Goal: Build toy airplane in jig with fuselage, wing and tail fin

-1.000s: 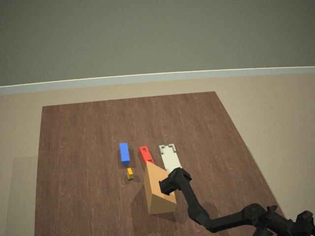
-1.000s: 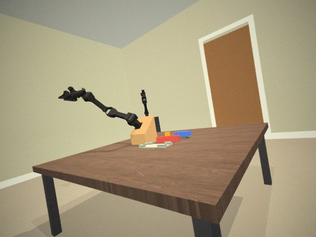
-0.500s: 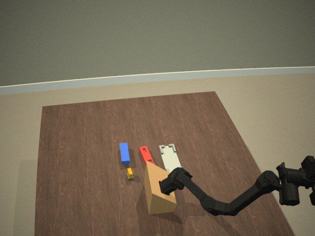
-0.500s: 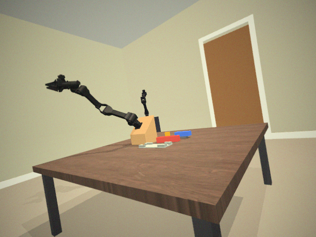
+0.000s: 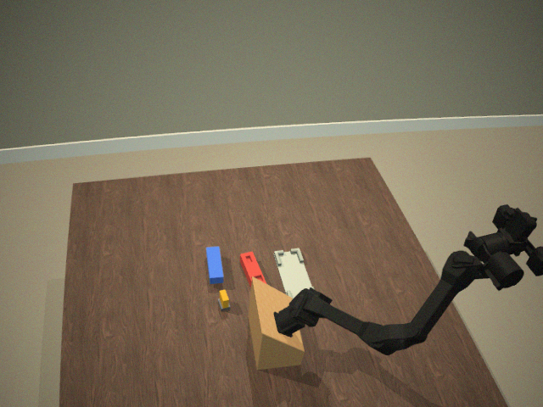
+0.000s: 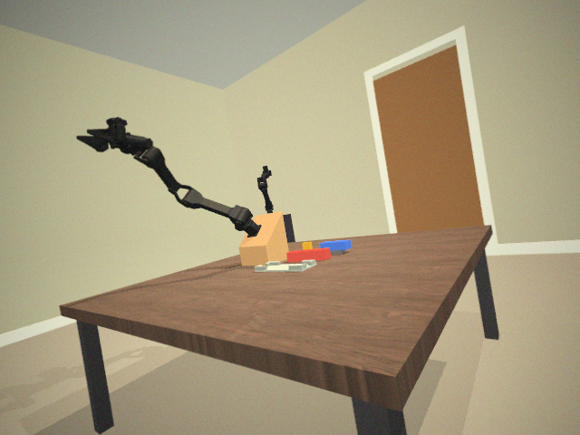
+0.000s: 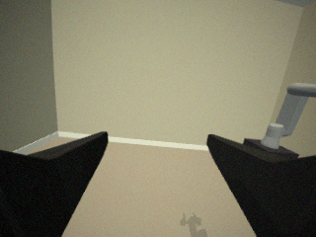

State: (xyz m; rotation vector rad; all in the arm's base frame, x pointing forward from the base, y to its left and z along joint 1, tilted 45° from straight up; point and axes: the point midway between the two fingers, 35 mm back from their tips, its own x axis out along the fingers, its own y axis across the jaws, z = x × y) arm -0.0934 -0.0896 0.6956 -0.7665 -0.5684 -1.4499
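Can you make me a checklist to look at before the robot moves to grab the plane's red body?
1. Black gripper open with nothing inside: ok.
2. Gripper over the red plastic-looking fuselage: not ok, it is out beyond the table edge.
3. Pale grey-green jig has no plane part in its visible area: ok.
4. Fuselage fully in sight from the top: not ok, the tan wedge-shaped block hides one end.
5. Gripper camera sees the fuselage: not ok.
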